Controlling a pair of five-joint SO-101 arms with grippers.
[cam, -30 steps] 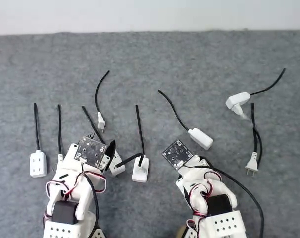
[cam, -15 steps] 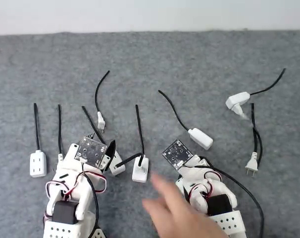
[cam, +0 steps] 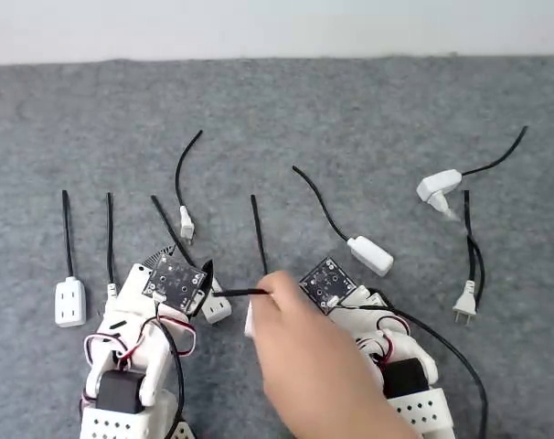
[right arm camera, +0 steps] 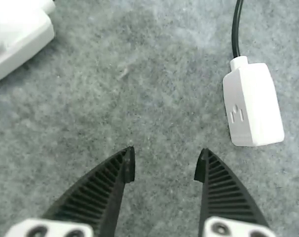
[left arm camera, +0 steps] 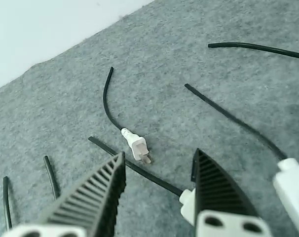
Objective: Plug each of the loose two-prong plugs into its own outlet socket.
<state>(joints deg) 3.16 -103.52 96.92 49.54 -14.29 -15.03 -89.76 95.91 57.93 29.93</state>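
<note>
A small white two-prong plug [cam: 186,222] on a black cord lies on the grey carpet ahead of my left gripper [left arm camera: 158,163], which is open and empty; the same plug [left arm camera: 139,149] lies just past its fingertips. A second plug [cam: 463,306] lies at the far right. White outlet sockets sit at the far left [cam: 70,302], beside the left arm [cam: 216,309], at the centre right [cam: 370,254] and at the far right [cam: 439,187]. My right gripper [right arm camera: 165,163] is open over bare carpet, with an outlet socket [right arm camera: 252,106] close by.
A person's hand [cam: 304,366] reaches in from the near edge between the two arms and covers the spot where a socket lay. Black cords run away from the arms. A pale wall [cam: 277,27] bounds the far side.
A person's hand came in from the near edge and moved forward over the socket between the arms, hiding it. Both arms stayed nearly still.
</note>
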